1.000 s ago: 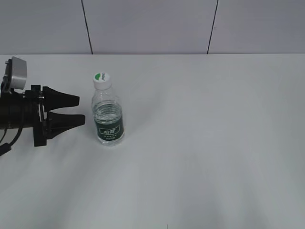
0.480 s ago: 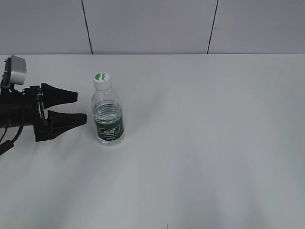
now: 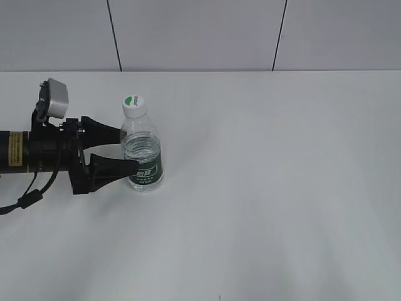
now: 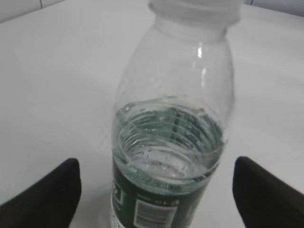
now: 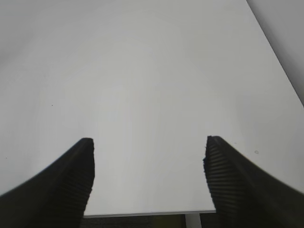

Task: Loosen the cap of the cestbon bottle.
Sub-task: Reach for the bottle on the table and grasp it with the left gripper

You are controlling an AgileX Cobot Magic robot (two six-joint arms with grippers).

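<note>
Clear ribbed cestbon bottle, green label, white cap on, upright left of centre on table. Left gripper wide open, fingertips flanking bottle, gripping nothing. Right gripper open, empty.

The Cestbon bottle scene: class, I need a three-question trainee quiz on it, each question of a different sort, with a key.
1. True or false: the left gripper has its jaws open on either side of the cestbon bottle.
2. Multiple choice: where is the cap? A) lying on the table B) on the bottle's neck C) held in the right gripper
3. Fill in the missing word: the water in the bottle reaches well above the top edge of the dark ____ label.

Key: 1 true; 2 B; 3 green. The bottle stands upright on the white table, and the right gripper is open over bare table, holding nothing.
</note>
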